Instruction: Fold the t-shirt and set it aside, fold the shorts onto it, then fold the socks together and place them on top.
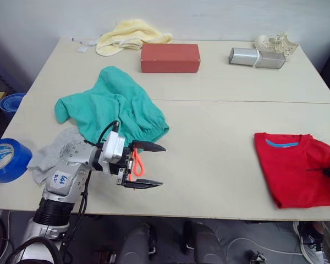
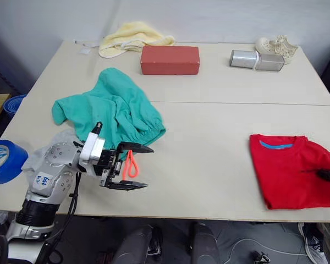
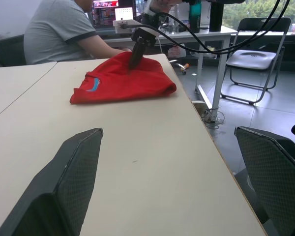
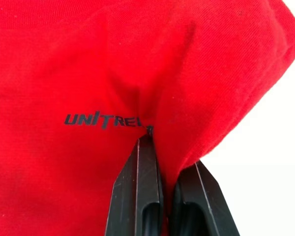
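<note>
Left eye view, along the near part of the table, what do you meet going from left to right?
blue tape roll → socks → left hand → t-shirt

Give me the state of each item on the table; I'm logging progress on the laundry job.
T-shirt: folded, pinched by the right tool.
Shorts: crumpled, unfolded.
Socks: heaped beside the shorts, partly under them.
Left tool: open, empty, near the orange drawstring.
Yellow cloth: bunched.

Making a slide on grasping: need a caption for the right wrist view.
Right gripper pinches a fold of the red t-shirt beside its dark chest print.
</note>
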Motion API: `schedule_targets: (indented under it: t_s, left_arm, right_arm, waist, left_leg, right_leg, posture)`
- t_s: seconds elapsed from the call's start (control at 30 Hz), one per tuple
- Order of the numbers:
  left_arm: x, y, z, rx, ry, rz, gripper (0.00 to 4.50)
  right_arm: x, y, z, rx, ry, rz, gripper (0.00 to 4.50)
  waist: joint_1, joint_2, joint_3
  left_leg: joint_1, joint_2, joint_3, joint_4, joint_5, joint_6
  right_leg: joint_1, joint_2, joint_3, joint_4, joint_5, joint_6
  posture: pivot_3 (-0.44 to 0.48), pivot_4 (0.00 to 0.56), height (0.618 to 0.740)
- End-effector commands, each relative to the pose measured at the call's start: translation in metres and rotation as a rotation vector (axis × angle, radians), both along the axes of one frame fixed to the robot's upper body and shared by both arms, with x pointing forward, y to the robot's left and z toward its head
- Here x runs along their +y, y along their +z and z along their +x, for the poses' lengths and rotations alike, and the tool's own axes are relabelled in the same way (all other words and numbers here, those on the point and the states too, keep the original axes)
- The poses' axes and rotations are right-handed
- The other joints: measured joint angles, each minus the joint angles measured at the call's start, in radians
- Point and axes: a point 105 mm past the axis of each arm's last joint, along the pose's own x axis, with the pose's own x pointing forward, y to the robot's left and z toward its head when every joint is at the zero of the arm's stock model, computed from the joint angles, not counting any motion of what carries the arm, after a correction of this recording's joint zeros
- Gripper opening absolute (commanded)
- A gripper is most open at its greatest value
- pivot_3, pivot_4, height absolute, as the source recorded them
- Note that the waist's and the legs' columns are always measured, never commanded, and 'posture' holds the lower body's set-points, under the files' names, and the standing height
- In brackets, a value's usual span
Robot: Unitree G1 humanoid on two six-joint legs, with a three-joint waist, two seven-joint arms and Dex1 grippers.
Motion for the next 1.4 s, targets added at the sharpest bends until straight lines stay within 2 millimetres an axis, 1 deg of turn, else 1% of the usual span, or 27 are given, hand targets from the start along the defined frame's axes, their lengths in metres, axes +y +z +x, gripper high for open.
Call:
schedule_targets:
  t_s: [0.03,0.2,0.3,0.33,0.37,0.43,0.53,0.6,0.7,0.73,0.8,0.87,0.9,0.97,1.03,1.07,1.1,1.17,1.2,1.23,1.33,1.4]
  left_arm:
    - [0.005,0.002,-0.001,-0.028,0.007,0.010,4.50]
    - [0.008,0.002,0.001,-0.040,0.004,0.025,4.50]
    - [0.008,0.001,0.001,-0.041,-0.007,0.030,4.50]
    - [0.008,0.001,0.001,-0.041,-0.010,0.030,4.50]
    - [0.008,0.000,0.002,-0.041,-0.015,0.030,4.50]
    - [0.007,-0.001,0.002,-0.041,-0.018,0.029,4.50]
    - [0.007,-0.002,0.003,-0.039,-0.015,0.022,4.50]
    - [0.008,-0.002,0.005,-0.038,-0.007,0.019,4.50]
    - [0.011,0.000,0.009,-0.051,0.017,0.017,4.50]
    - [0.012,0.001,0.011,-0.058,0.030,0.016,4.50]
    - [0.016,0.003,0.015,-0.064,0.060,0.010,4.50]
    - [0.020,0.005,0.019,-0.084,0.098,0.007,4.50]
    - [0.022,0.007,0.022,-0.117,0.126,0.010,4.50]
    - [0.025,0.009,0.026,-0.123,0.163,0.006,4.50]
    - [0.035,0.012,0.032,-0.086,0.234,0.000,4.50]
    - [0.041,0.012,0.034,-0.074,0.271,0.004,4.50]
    - [0.044,0.013,0.035,-0.067,0.294,0.008,4.50]
    - [0.055,0.016,0.036,-0.082,0.359,0.008,4.50]
    - [0.061,0.019,0.036,-0.095,0.397,0.000,4.50]
    - [0.069,0.021,0.037,-0.103,0.443,-0.013,4.50]
    - [0.089,0.022,0.036,-0.094,0.544,-0.030,4.50]
    - [0.108,0.020,0.031,-0.076,0.619,-0.026,4.50]
  right_arm:
    - [-0.012,0.001,0.000,-0.016,-0.012,-0.068,0.04]
    - [-0.016,0.000,0.003,-0.047,-0.010,-0.091,0.04]
    - [-0.013,0.001,0.002,-0.049,-0.012,-0.047,0.04]
    - [-0.011,0.001,-0.002,-0.030,-0.004,-0.023,0.55]
    - [-0.011,0.003,-0.005,-0.029,0.014,-0.028,0.79]
    - [-0.018,0.009,-0.007,-0.064,0.004,-0.082,1.43]
    - [-0.029,0.029,-0.012,-0.154,0.000,-0.154,2.51]
    - [-0.033,0.039,-0.017,-0.183,0.012,-0.190,3.20]
    - [-0.033,0.068,-0.019,-0.285,0.116,-0.320,4.23]
    - [-0.027,0.080,-0.016,-0.346,0.169,-0.349,4.49]
    - [-0.013,0.103,-0.009,-0.490,0.256,-0.414,4.49]
    - [0.008,0.120,-0.003,-0.622,0.353,-0.453,4.49]
    - [0.021,0.127,0.000,-0.689,0.407,-0.451,4.49]
    - [0.049,0.128,0.002,-0.767,0.520,-0.418,4.49]
    - [0.093,0.111,0.004,-0.790,0.713,-0.366,4.49]
    - [0.114,0.103,0.006,-0.817,0.772,-0.323,4.49]
    - [0.126,0.099,0.006,-0.839,0.800,-0.292,4.49]
    - [0.162,0.079,0.007,-0.882,0.893,-0.249,4.49]
    - [0.179,0.070,0.006,-0.902,0.915,-0.194,4.49]
    - [0.196,0.060,0.002,-0.915,0.968,-0.156,4.49]
    - [0.222,0.043,-0.014,-0.985,1.063,-0.061,4.49]
    - [0.230,0.032,-0.022,-1.007,1.083,-0.026,4.49]
  waist:
    - [-0.003,0.000,0.000]
    - [-0.012,0.001,0.000]
    - [-0.012,0.002,0.000]
    - [-0.012,0.002,0.000]
    - [-0.011,0.002,0.000]
    - [-0.008,0.002,0.000]
    - [-0.008,0.004,0.000]
    - [-0.010,0.005,0.001]
    - [-0.011,0.006,0.001]
    - [-0.011,0.006,0.001]
    - [-0.017,0.006,0.001]
    - [-0.021,0.006,0.001]
    - [-0.022,0.006,0.001]
    - [-0.020,0.005,0.002]
    - [-0.013,0.004,0.002]
    - [-0.012,0.003,0.002]
    - [-0.011,0.003,0.003]
    - [-0.010,0.003,0.003]
    - [-0.010,0.003,0.003]
    - [-0.009,0.003,0.003]
    - [-0.005,0.003,0.003]
    - [-0.006,0.003,0.003]
  left_leg:
    - [0.000,0.000,0.000,0.000,0.000,0.000]
    - [0.000,0.000,0.000,0.000,0.000,-0.002]
    - [0.001,0.000,0.000,0.000,0.000,-0.002]
    - [0.001,0.000,0.000,0.000,0.000,-0.002]
    - [0.001,0.000,0.000,0.000,0.000,-0.002]
    - [0.001,0.000,-0.001,0.000,0.000,-0.002]
    - [0.001,0.000,-0.001,0.000,-0.001,-0.003]
    - [0.001,0.000,0.000,0.000,-0.001,-0.004]
    - [0.001,0.000,0.000,0.000,-0.001,-0.005]
    - [0.001,0.000,0.000,-0.001,-0.001,-0.005]
    - [0.003,0.000,0.001,-0.001,-0.001,-0.005]
    - [0.004,0.000,0.001,-0.001,-0.001,-0.005]
    - [0.004,0.000,0.001,-0.002,-0.001,-0.005]
    - [0.005,0.001,0.001,-0.002,-0.001,-0.006]
    - [0.005,0.001,0.000,-0.002,-0.001,-0.006]
    - [0.005,0.001,0.000,-0.002,0.000,-0.006]
    - [0.005,0.002,-0.001,-0.002,0.000,-0.005]
    - [0.005,0.001,0.000,-0.002,0.000,-0.006]
    - [0.005,0.001,0.000,-0.002,0.000,-0.006]
    - [0.005,0.001,0.000,-0.002,-0.001,-0.006]
    - [0.004,0.001,-0.001,-0.002,-0.002,-0.008]
    - [0.005,0.000,-0.001,-0.002,-0.002,-0.008]
  right_leg:
    - [0.000,0.000,0.000,0.000,0.000,0.000]
    - [0.000,0.000,0.000,0.001,0.000,0.000]
    - [0.000,0.000,0.000,0.001,0.000,0.000]
    - [0.000,0.000,0.000,0.001,0.000,0.000]
    - [0.000,0.000,0.000,0.001,0.000,0.000]
    - [0.000,0.000,0.000,0.001,0.000,0.000]
    - [0.000,-0.001,0.000,0.001,0.000,0.000]
    - [0.000,-0.001,0.000,0.001,0.000,0.000]
    - [0.000,-0.001,0.000,0.002,0.000,0.000]
    - [0.000,-0.001,0.000,0.002,0.000,0.000]
    - [0.001,0.000,0.001,0.002,0.000,0.000]
    - [0.002,0.000,0.002,0.002,0.000,0.000]
    - [0.002,0.001,0.002,0.003,0.000,0.000]
    - [0.002,0.001,0.001,0.003,0.000,0.000]
    - [0.002,0.001,0.001,0.003,0.000,0.000]
    - [0.002,0.001,0.001,0.003,0.000,0.000]
    - [0.002,0.001,0.001,0.003,0.000,0.000]
    - [0.002,0.000,0.001,0.003,0.000,0.000]
    - [0.002,0.000,0.001,0.004,0.000,0.000]
    - [0.002,0.000,0.002,0.004,0.000,0.000]
    - [0.002,0.000,0.001,0.004,0.000,-0.001]
    - [0.002,0.000,0.001,0.004,0.000,-0.001]
  posture:
    - [0.000,0.150,0.740]
    - [0.000,0.150,0.740]
    - [0.000,0.150,0.740]
    - [0.000,0.150,0.740]
    - [0.000,0.150,0.740]
    - [0.000,0.150,0.740]
    - [0.000,0.150,0.740]
    - [0.000,0.150,0.740]
    - [0.000,0.150,0.740]
    - [0.000,0.150,0.740]
    - [0.000,0.150,0.740]
    - [0.000,0.150,0.740]
    - [0.000,0.150,0.740]
    - [0.000,0.150,0.740]
    - [0.000,0.150,0.740]
    - [0.000,0.150,0.740]
    - [0.000,0.150,0.740]
    - [0.000,0.150,0.740]
    - [0.000,0.150,0.740]
    - [0.000,0.150,0.740]
    - [0.000,0.150,0.740]
    - [0.000,0.150,0.740]
